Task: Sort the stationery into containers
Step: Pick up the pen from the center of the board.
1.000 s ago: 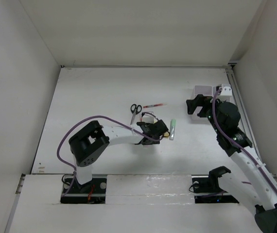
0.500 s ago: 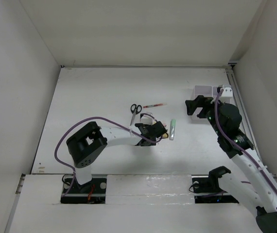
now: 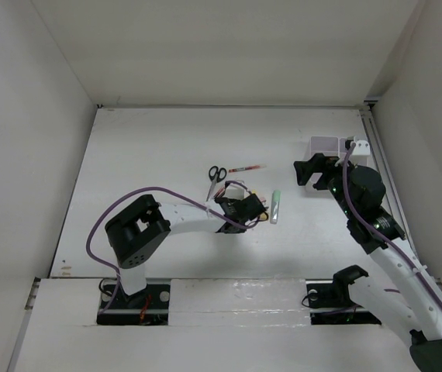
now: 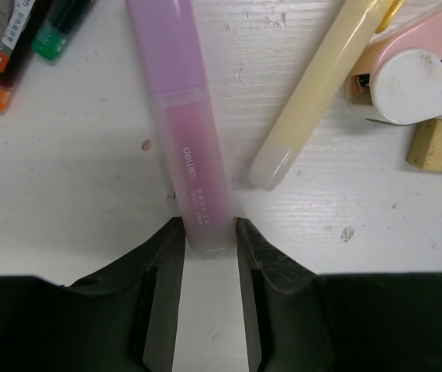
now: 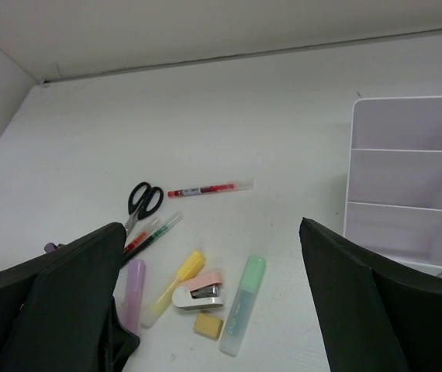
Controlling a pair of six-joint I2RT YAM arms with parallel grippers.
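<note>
My left gripper (image 4: 205, 232) is low on the table, jaws closed against the near end of the pale pink marker (image 4: 182, 116), which lies flat. In the top view this gripper (image 3: 240, 203) covers that marker. A yellow marker (image 4: 322, 85), a white-pink stapler-shaped item (image 4: 411, 70) and a small yellowish block (image 4: 438, 151) lie just right of it. The light green marker (image 3: 275, 206), black-handled scissors (image 3: 215, 175) and red pen (image 3: 244, 167) lie nearby. My right gripper (image 3: 314, 169) is wide open and empty, raised beside the white organizer box (image 3: 323, 145).
Two thin pens with orange and green ends (image 4: 19, 46) lie left of the pink marker. The organizer's compartments (image 5: 403, 149) look empty. White walls enclose the table on the left, back and right.
My left gripper has shifted slightly left and back onto the pink marker's end. The right gripper has drifted a little to the left.
</note>
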